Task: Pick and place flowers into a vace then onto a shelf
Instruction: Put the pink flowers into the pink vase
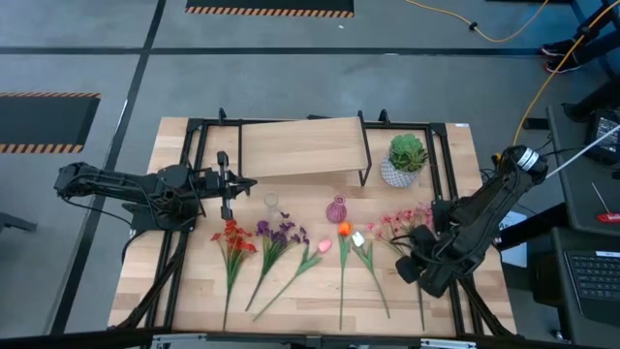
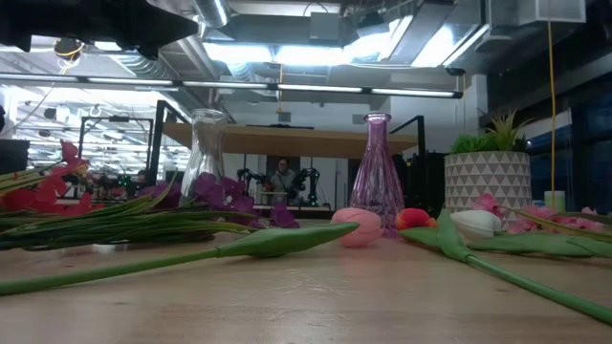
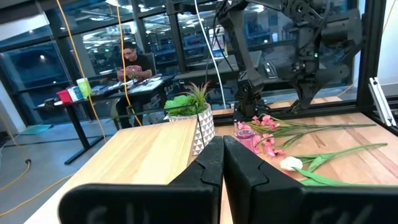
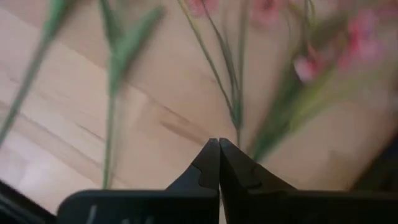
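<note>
1. Opening of the task, seen from above. The artificial flowers on long thin green stems (image 1: 291,247) lie in a row across the lower half of the large wooden tabletop (image 1: 194,291). None of them stands in the small clear glass vase (image 1: 271,202) or in the purple glass bottle-neck vase (image 1: 336,208), both at frame centre. The low light-wood shelf on thin black legs (image 1: 302,147) sits above them and is bare.
2. Left gripper (image 1: 254,182), centre left, hangs over the table beside the clear vase with its fingers pressed together and nothing between them.
3. Right gripper (image 1: 405,271), lower right, hangs above the pink blossoms with its fingers together and empty.
4. Advice for the step in hand: judged from this layout, the fingers must part before descent, then take one stem at mid-length, clear of its neighbours, so the blossom end tips up towards a vase mouth.
5. The low view alone shows the vases upright and their narrow necks, purple at centre (image 2: 376,172) and clear at centre left (image 2: 207,148).
6. The right wrist view alone shows several green stems, one of them running straight ahead of the closed fingertips.
7. The left wrist view alone shows a seated person (image 3: 132,62) at upper left, beyond the round green plant in a white patterned pot (image 3: 189,118).
</note>
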Robot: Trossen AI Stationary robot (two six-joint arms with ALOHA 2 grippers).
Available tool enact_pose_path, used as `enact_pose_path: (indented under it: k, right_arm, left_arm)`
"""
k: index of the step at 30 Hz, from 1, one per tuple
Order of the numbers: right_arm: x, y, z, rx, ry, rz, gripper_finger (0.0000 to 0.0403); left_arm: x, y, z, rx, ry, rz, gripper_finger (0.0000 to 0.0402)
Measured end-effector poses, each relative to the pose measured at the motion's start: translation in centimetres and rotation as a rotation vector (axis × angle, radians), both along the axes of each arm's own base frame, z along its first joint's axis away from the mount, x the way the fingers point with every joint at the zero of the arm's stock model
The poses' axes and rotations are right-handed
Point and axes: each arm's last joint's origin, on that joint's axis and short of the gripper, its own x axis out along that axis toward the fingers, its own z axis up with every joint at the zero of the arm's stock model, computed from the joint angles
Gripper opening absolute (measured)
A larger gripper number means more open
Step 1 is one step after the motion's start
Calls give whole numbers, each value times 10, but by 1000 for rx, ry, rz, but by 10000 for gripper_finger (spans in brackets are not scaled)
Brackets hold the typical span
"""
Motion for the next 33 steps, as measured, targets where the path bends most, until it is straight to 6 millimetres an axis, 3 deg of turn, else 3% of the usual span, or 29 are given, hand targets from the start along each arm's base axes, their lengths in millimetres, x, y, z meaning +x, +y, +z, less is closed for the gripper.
enact_pose_path:
  k: [4, 13, 27, 33]
  right_arm:
    - [0, 5, -8, 48, 93, -82, 0]
    - [3, 9, -16, 25, 120, -98, 14]
    - [2, 11, -17, 58, 143, -167, 156]
    - [0, 18, -25, 24, 164, -146, 199]
  left_arm:
    - [0, 0, 0, 0, 0, 0, 4]
    - [0, 0, 0, 0, 2, 0, 4]
    - [0, -1, -5, -21, 50, -23, 4]
    - [0, -1, -5, -21, 50, -23, 4]
